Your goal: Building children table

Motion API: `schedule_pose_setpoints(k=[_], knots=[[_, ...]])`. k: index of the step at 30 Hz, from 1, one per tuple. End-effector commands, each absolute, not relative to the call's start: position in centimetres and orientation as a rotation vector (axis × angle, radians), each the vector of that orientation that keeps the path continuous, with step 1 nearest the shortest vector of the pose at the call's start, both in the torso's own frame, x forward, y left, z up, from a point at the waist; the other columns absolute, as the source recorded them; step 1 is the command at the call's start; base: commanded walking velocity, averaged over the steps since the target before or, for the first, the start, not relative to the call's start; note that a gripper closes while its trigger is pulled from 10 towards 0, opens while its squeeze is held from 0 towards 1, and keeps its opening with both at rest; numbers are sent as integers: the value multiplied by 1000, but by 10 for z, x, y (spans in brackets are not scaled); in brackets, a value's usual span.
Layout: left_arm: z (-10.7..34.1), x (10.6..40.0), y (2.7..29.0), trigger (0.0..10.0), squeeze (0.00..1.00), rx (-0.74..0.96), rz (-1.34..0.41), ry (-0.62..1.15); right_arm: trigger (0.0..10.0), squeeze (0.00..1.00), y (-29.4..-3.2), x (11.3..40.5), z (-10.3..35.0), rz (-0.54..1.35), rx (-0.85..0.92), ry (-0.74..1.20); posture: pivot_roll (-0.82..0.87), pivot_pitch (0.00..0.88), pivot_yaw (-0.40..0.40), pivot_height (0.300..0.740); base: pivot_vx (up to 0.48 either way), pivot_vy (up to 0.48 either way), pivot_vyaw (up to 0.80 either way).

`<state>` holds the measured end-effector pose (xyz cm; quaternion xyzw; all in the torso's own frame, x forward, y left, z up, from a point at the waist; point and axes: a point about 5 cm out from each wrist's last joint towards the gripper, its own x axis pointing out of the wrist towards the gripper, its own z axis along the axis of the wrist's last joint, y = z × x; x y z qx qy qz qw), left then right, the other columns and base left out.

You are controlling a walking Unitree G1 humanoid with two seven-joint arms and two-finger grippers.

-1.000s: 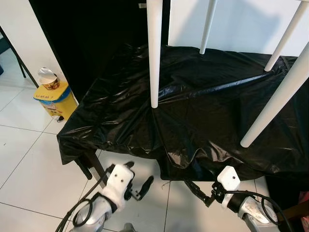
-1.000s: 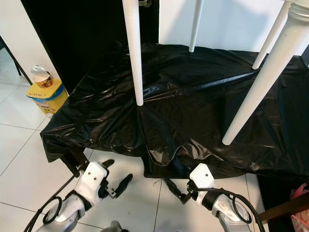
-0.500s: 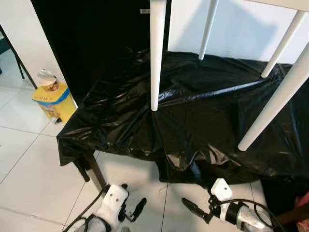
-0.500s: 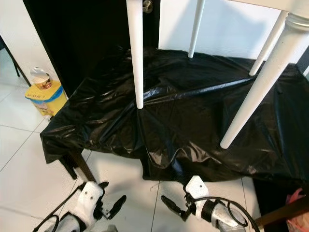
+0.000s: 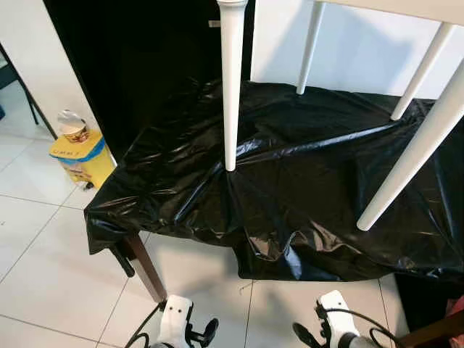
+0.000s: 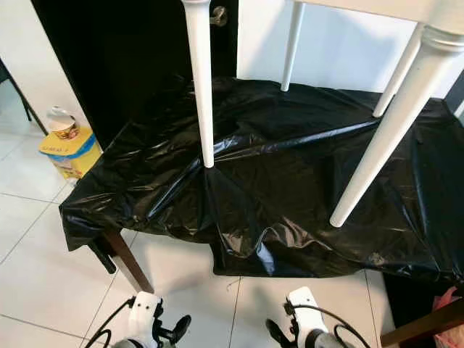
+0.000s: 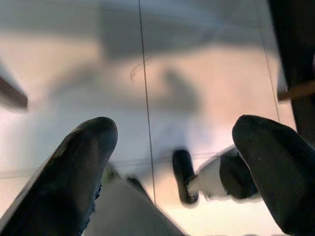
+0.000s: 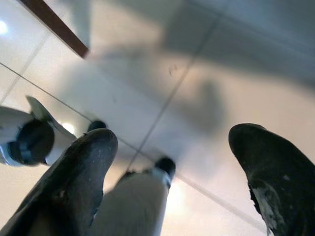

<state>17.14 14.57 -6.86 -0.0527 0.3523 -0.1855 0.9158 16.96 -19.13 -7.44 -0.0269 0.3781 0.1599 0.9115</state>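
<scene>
White, the children table stands on its four tapered legs atop a low surface draped in black plastic sheet, with its top cut off by the upper edge. A yellow box with a cup on it sits on the tiled floor to the far left. Near the bottom edge, the left gripper and right gripper hang low over the tiles, each with fingers spread wide and holding nothing.
</scene>
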Motion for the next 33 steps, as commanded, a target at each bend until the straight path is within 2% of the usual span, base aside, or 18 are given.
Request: schedule_pose_setpoints(k=[1, 3, 7, 12, 16, 19, 33], knots=[[-75, 164, 150, 10000, 0, -121, -342, 772, 10000, 0, -193, 164, -79, 299, -54, 819, 35, 0, -32, 740, 0, 0, 0], [-84, 161, 158, 10000, 0, -112, -240, 848, 10000, 0, -201, 155, -86, 198, -56, 880, 30, 0, -26, 740, 0, 0, 0], [-89, 158, 160, 10000, 0, -88, -192, 905, 10000, 0, -205, 150, -89, 131, -44, 920, 21, 0, -18, 740, 0, 0, 0], [-97, 154, 132, 10000, 0, 137, -386, 1007, 10000, 0, -196, 146, -97, 96, -161, 1019, 18, 0, -10, 740, 0, 0, 0], [-96, 156, 127, 10000, 0, 176, -432, 997, 10000, 0, -194, 147, -98, 92, -196, 1034, 18, 0, -10, 740, 0, 0, 0], [-97, 154, 123, 10000, 0, 234, -492, 1027, 10000, 0, -185, 152, -97, 142, -288, 1035, 21, 0, -2, 740, 0, 0, 0], [-97, 156, 108, 10000, 0, 359, -594, 1027, 10000, 0, -178, 151, -99, 167, -204, 1048, 28, 0, -4, 740, 0, 0, 0]])
